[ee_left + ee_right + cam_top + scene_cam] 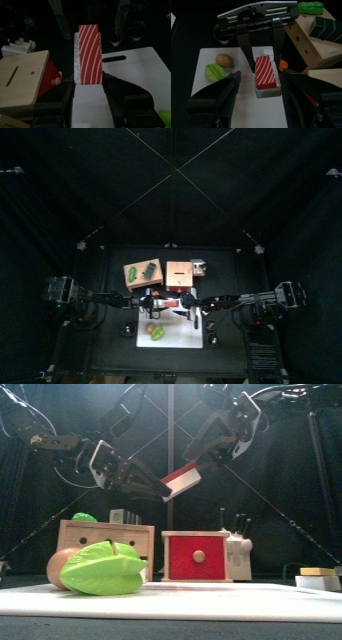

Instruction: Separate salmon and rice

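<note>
Left tool point(89, 102) shut on sushi piece's white rice point(88, 97), held above the cutting board point(137, 62); red-striped salmon point(88, 47) on top. Right tool point(260, 97) open, straddling the salmon end: close squarely, pull straight apart.

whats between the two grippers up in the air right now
The salmon, a red-and-white striped piece. The left gripper and right gripper meet on it from either side in the front view.

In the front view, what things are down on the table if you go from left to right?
Green leafy toy → light wooden box → red box → white knife block → small white block with a yellow top.
</note>
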